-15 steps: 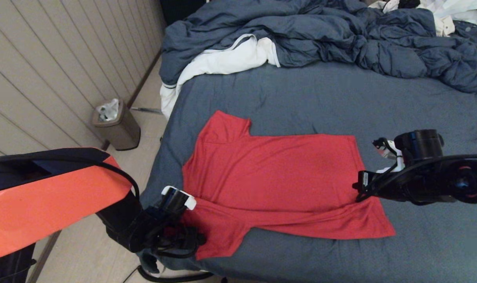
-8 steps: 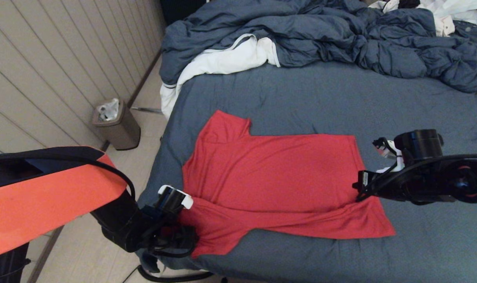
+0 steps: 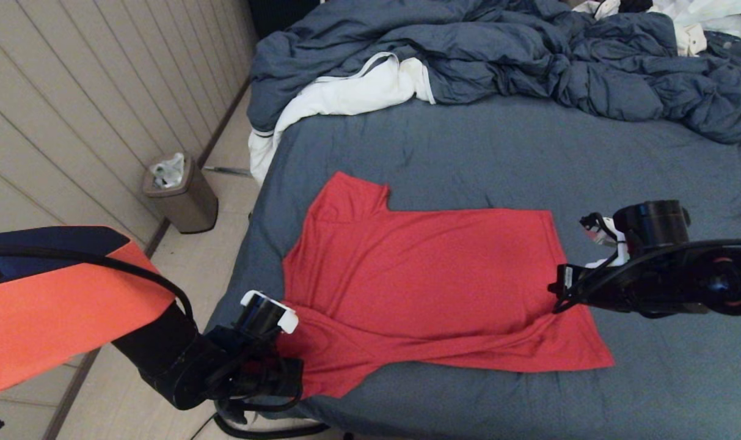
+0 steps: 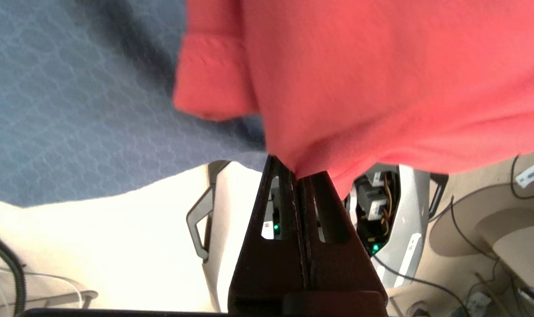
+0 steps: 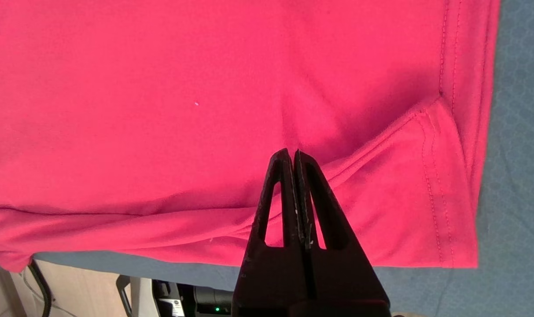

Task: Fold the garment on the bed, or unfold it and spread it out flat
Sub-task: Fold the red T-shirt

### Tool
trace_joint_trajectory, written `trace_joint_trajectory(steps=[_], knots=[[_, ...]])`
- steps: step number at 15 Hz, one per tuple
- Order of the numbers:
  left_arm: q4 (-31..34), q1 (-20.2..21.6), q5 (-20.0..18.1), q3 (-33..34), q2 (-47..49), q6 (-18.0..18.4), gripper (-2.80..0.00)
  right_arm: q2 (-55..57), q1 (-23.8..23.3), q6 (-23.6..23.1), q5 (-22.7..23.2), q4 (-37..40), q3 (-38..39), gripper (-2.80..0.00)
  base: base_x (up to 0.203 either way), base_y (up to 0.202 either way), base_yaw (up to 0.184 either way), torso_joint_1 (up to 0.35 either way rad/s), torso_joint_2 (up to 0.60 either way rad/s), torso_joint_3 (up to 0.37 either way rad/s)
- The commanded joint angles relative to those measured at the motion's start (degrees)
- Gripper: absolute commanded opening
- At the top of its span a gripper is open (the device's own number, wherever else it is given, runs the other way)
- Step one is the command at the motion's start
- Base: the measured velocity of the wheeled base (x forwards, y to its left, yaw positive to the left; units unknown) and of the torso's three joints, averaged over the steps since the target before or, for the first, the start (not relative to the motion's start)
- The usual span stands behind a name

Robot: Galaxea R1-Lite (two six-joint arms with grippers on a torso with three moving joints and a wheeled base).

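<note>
My left pincer (image 4: 296, 174) pinches the smooth red knit T-shirt (image 3: 425, 275) lower left; my right pincer (image 5: 292, 153) grips its near-side fold on the slate-blue quilted bed (image 3: 529, 146).

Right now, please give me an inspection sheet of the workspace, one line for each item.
Surface: bed, slate-blue sheet.
Job's things: red garment lies plain side up, creased along its near edge.
Clutter: rumpled duvet and white cloth at far end.
Grippers: left gripper shut on garment off the bed's edge; right gripper shut on garment near hem.
Cables: black cable on left arm.
Surroundings: bin, panelled wall.
</note>
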Motion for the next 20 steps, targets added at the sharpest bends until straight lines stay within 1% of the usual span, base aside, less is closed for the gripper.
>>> trace_joint_trajectory(steps=[1, 4, 7, 9, 11, 13, 15, 20], knots=[[0.1, -0.7, 0.0, 0.7, -2.0, 0.0, -2.8, 0.2, -0.4, 0.1, 0.1, -0.1, -0.1, -2.8, 0.0, 0.0, 0.0, 0.0, 0.0, 0.0], [0.5, -0.9, 0.0, 0.8, -4.3, 0.0, -2.8, 0.3, -0.4, 0.2, 0.1, 0.0, -0.2, -2.8, 0.0, 0.0, 0.0, 0.0, 0.0, 0.0], [2.4, -1.0, -0.4, 0.2, -8.3, 0.0, -2.8, 0.5, -0.5, 0.4, 0.1, 0.0, -0.4, -2.8, 0.0, 0.0, 0.0, 0.0, 0.0, 0.0], [6.0, -1.0, -0.6, -2.4, -12.0, 0.0, -2.8, 0.4, -0.5, 0.5, 0.1, 0.0, -0.5, -2.8, 0.0, 0.0, 0.0, 0.0, 0.0, 0.0], [11.9, -1.1, -0.6, -6.2, -15.0, 0.0, -2.8, 0.7, -0.6, 0.5, 0.1, 0.0, -0.6, -2.8, 0.0, 0.0, 0.0, 0.0, 0.0, 0.0], [16.0, -1.9, -0.6, -8.8, -16.7, 0.1, -2.8, 1.1, -0.6, 0.5, 0.1, -0.1, -0.8, -2.8, 0.0, 0.0, 0.0, 0.0, 0.0, 0.0], [16.8, -2.6, -0.6, -8.8, -17.0, 0.1, -2.8, 1.8, -1.6, 0.4, 0.1, 0.0, -1.2, -2.8, 0.0, 0.0, 0.0, 0.0, 0.0, 0.0], [16.6, -2.9, -0.9, -7.4, -14.9, 0.2, -2.8, 2.4, -1.6, 0.0, 0.1, 0.0, -1.3, -2.8, 0.0, 0.0, 0.0, 0.0, 0.0, 0.0]])
